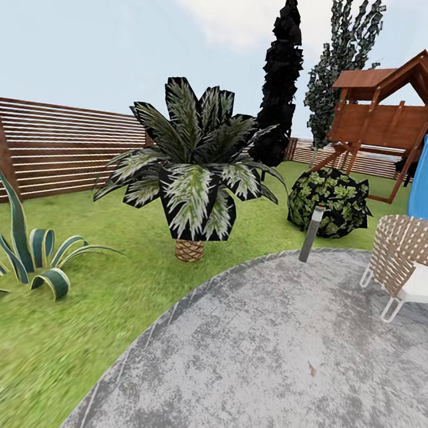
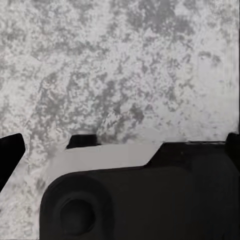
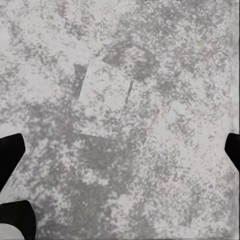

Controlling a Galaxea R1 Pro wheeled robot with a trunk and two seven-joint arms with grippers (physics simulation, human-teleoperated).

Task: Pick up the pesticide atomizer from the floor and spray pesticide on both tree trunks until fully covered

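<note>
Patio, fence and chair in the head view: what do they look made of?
The patio looks like matte concrete or stone, going by its mottled grey surface. The fence looks like stained wood: brown horizontal slats with gaps. The chair seems woven wicker or rope, a tan lattice shell on pale legs, probably metal or plastic, with a white cushion. All are simulator renders, so textures only suggest.

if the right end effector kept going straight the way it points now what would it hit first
Most likely the mottled grey paved patio; the right wrist view looks straight onto it with nothing in between, though how far off it lies is unclear.
</note>
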